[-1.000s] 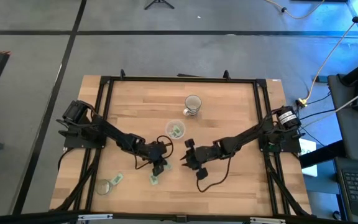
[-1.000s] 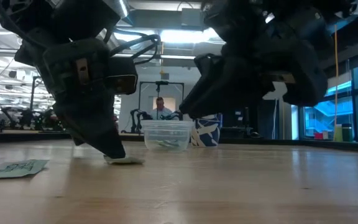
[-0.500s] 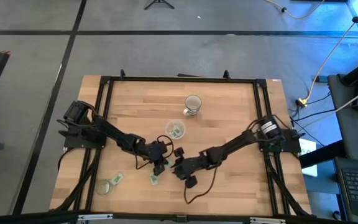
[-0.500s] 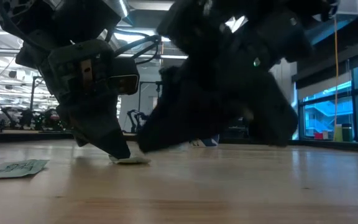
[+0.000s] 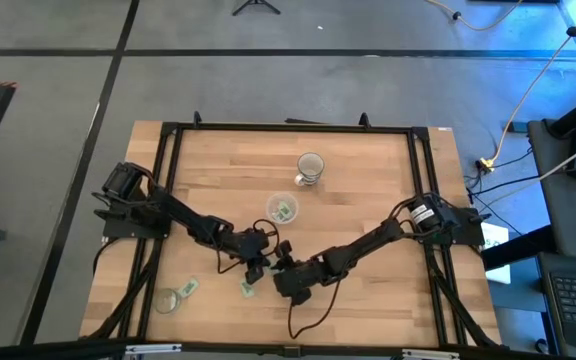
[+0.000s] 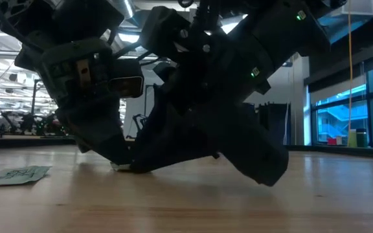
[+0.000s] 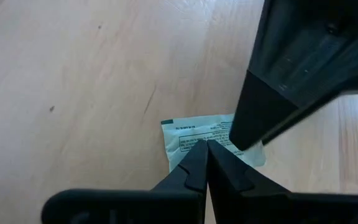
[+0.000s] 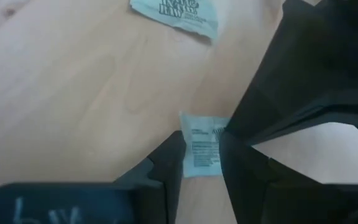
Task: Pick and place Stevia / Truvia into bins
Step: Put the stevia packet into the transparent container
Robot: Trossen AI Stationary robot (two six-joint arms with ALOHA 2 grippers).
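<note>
On the table (image 5: 368, 180), closed left gripper (image 7: 205, 149) presses a sachet (image 7: 194, 138); right gripper (image 8: 201, 155) straddles it, parted.

Pale, smooth wood table (image 5: 368, 200), matt printed paper sachet (image 7: 211, 142), and matt dark plastic left pincer (image 7: 206, 155).

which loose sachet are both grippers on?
The sachet between the left gripper and right gripper. Another sachet lies just beside; a third sits far off.
</note>
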